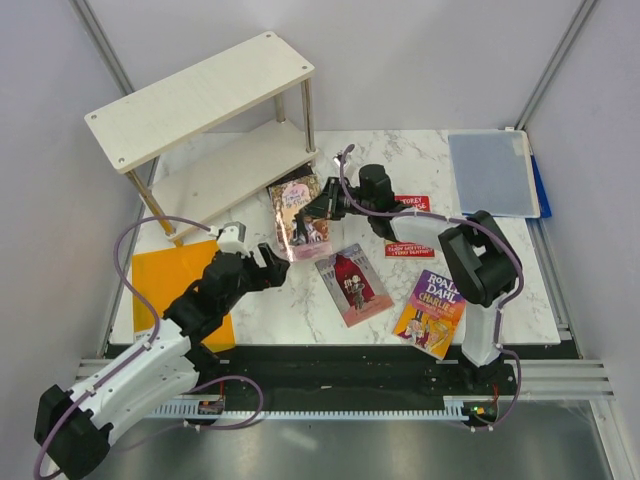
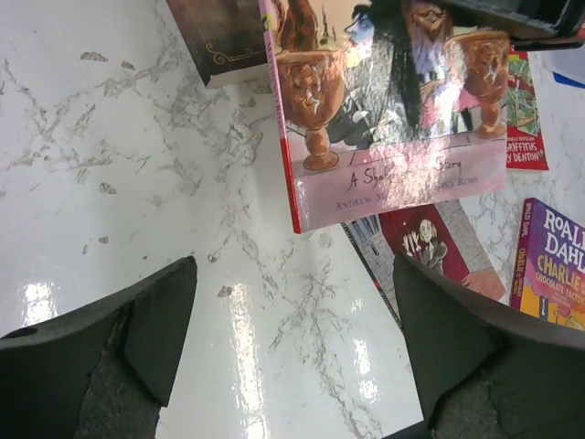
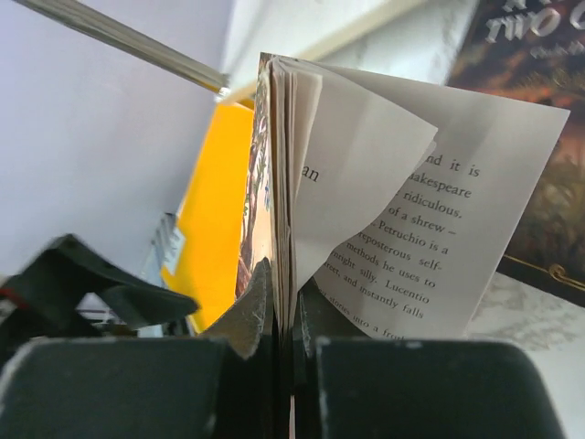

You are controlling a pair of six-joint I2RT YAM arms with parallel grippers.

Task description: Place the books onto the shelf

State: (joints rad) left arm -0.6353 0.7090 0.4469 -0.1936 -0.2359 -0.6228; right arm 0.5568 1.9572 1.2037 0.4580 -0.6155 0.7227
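While right gripper [image 3: 283, 315] pinches pink book [image 1: 298, 220] by one edge, pages fanning, book hangs tilted off table [image 2: 119, 165], near shelf [image 1: 200, 95] right-hand legs. Left gripper [image 2: 292, 338] spread wide, empty, near book's lower edge, not touching. Bare marble beneath; lilac book [image 1: 352, 283] close at right.

Place: robot lab test cell (an enclosed booth)
Walls: plain white panels [image 1: 420, 60] beyond both jaws
Base: aluminium rail [image 1: 570, 378] behind them
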